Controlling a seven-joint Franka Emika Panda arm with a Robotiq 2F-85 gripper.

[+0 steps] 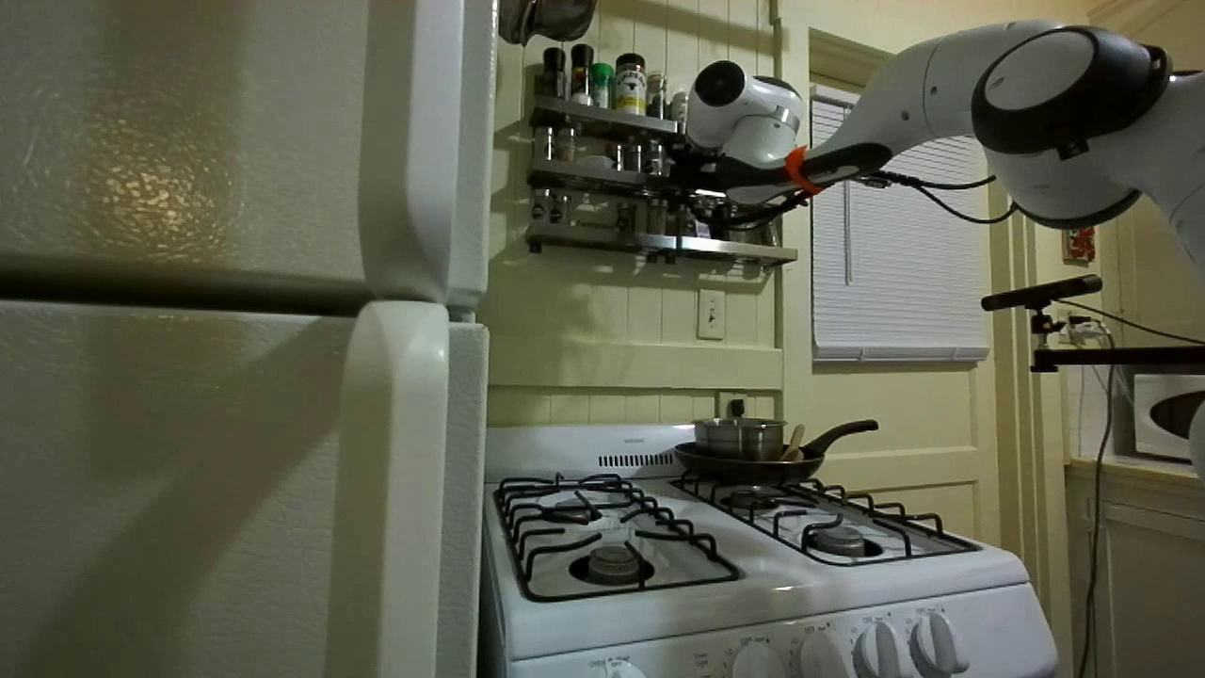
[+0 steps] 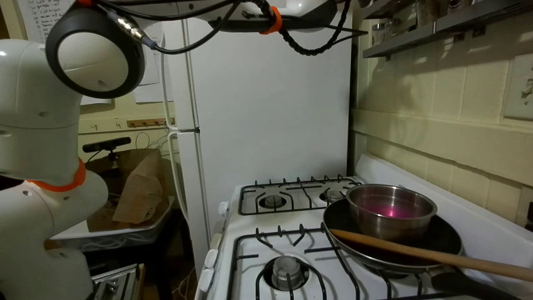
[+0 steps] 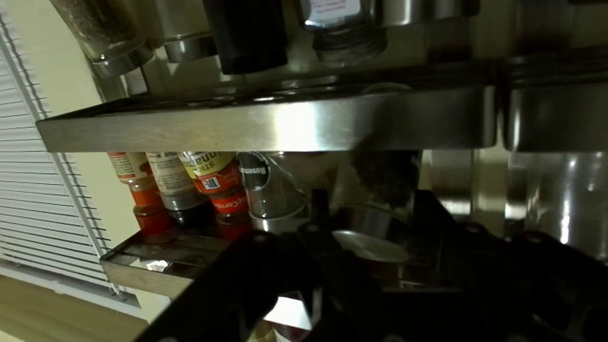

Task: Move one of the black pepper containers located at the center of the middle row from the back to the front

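Observation:
The wrist view stands upside down. My gripper (image 3: 373, 204) has one finger on each side of a clear glass jar (image 3: 373, 178) with dark contents and a silver lid. The fingers are closing on it, and the jar looks tilted compared with its neighbours. No label on it can be read, so I cannot tell if it is pepper. The middle row's steel rail (image 3: 266, 126) crosses in front of the jar's base. In an exterior view the middle row (image 1: 588, 177) shows too, with the dark gripper (image 1: 698, 179) at its right part, mostly hard to make out.
A rosemary jar (image 3: 275, 190) and a red-labelled cinnamon jar (image 3: 218, 180) stand beside the jar between my fingers. The tier above (image 3: 147, 273) and the lower tier's jars (image 3: 251, 33) are close. Below the rack are the stove (image 1: 640, 612) and a steel pot (image 1: 739, 439) in a pan.

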